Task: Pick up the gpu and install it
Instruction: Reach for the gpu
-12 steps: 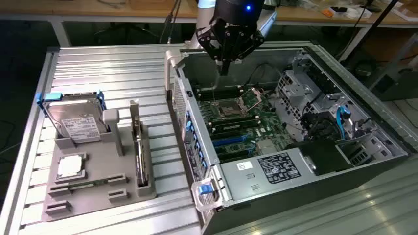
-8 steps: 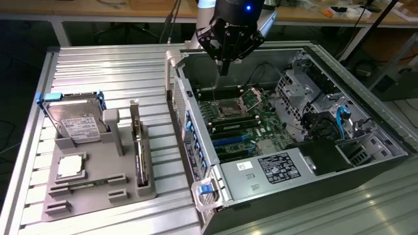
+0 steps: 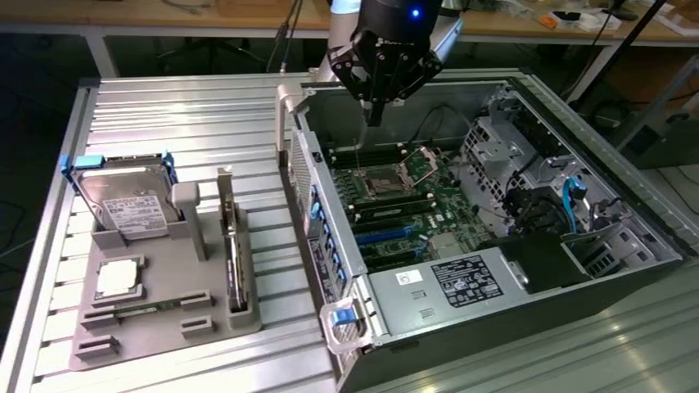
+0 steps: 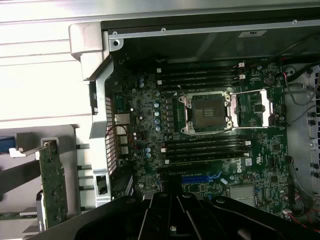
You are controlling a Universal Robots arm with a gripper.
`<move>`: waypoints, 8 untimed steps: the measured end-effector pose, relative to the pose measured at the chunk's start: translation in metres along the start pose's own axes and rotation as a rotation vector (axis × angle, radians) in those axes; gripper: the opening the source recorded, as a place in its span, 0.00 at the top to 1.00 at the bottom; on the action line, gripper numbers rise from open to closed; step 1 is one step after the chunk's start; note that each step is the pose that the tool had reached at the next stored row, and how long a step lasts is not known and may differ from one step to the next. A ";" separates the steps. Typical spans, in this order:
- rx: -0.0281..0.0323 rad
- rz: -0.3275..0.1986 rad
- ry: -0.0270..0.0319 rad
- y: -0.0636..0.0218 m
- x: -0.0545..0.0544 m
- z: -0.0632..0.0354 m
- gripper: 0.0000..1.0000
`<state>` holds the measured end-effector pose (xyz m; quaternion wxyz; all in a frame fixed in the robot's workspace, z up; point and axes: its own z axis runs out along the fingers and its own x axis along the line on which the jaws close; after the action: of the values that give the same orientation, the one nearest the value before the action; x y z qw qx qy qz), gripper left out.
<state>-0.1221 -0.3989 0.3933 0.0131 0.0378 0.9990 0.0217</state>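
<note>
While the hand (image 3: 375, 117) hangs over the open PC case (image 3: 611, 270), its fingers are pinched together to a point w/ nothing btwn them, so it grips nothing. The tip sits above the far end of the motherboard (image 3: 410, 209), close to the case's back wall and clear of the board. In the wrist view the dark fingers look down on the CPU socket (image 4: 207, 112), the black memory slots either side of it, and a blue slot (image 4: 200, 177).

The gpu (image 3: 232, 250) is not yet installed. It stands upright on its long edge in a slot of the grey holder (image 3: 164, 336), which sits on the slatted worktop (image 3: 164, 106) to the exterior view's left of the case. It's on the holder's side nearest the case, near the case wall but not touching it, and well apart from the hand. The wrist view shows its green board face w/ small parts.

Also in the holder:
- A hard drive (image 3: 129, 205) w/ white label & blue frame stands upright at the far corner.
- A processor chip (image 3: 118, 278) lies flat in front of the drive.
- A slim memory stick (image 3: 137, 309) lies flat nearer the camera.
</note>
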 end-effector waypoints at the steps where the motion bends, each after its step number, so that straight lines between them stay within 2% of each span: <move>1: 0.0000 0.000 0.0000 0.0000 0.000 0.0000 0.89; 8: 0.0000 0.000 0.0000 -0.0007 0.008 -0.0002 0.89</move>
<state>-0.1305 -0.3989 0.3933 0.0131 0.0379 0.9990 0.0217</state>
